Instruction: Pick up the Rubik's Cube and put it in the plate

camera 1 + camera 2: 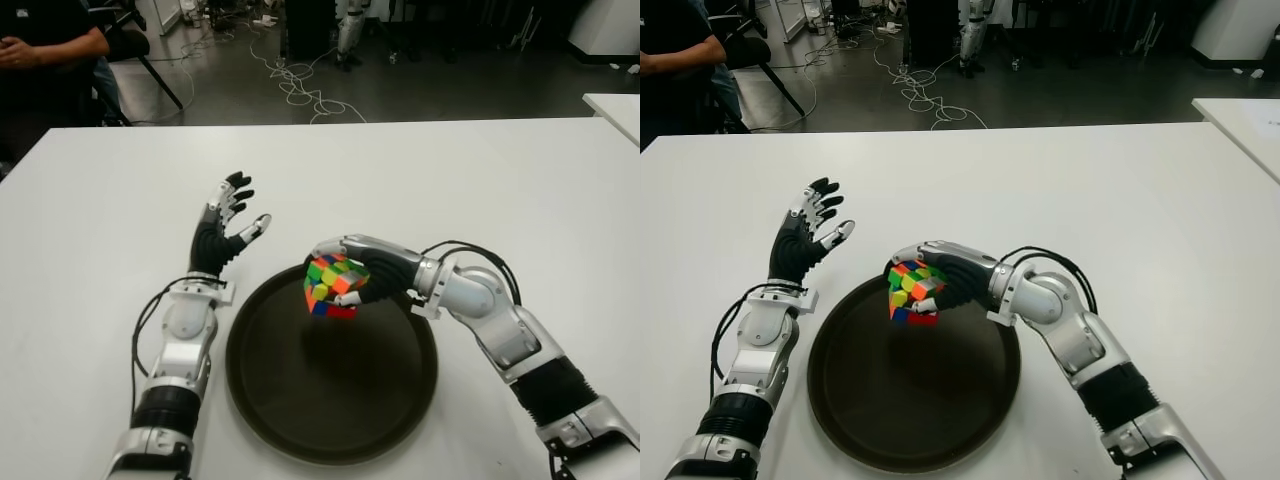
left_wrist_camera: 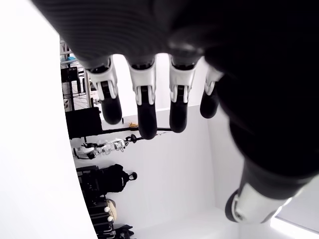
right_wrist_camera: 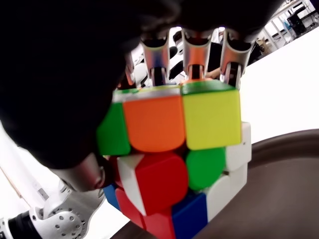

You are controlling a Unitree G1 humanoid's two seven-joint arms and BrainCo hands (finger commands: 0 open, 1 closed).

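The right hand point(image 1: 360, 270) is wrapped around the cube point(image 1: 333, 285), fingers point(image 3: 192, 55) hooked over its top edge and the thumb pressing from the opposite side, so the cube is clamped from two faces and cannot slip as it is carried. The cube hangs above the far rim of the plate point(image 1: 330, 440), not yet touching the dark surface as far as the shadow beneath it suggests; it seems held there because the set-down is about to begin. The right forearm reaches in from the robot's right, elbow bent, wrist turned so the palm faces left and slightly down. The left hand point(image 1: 228, 225) shows just beside the plate's left edge, raised, palm open, fingers point(image 2: 144, 107) spread and holding nothing. Both plate and arms are over a white table point(image 1: 450, 180).
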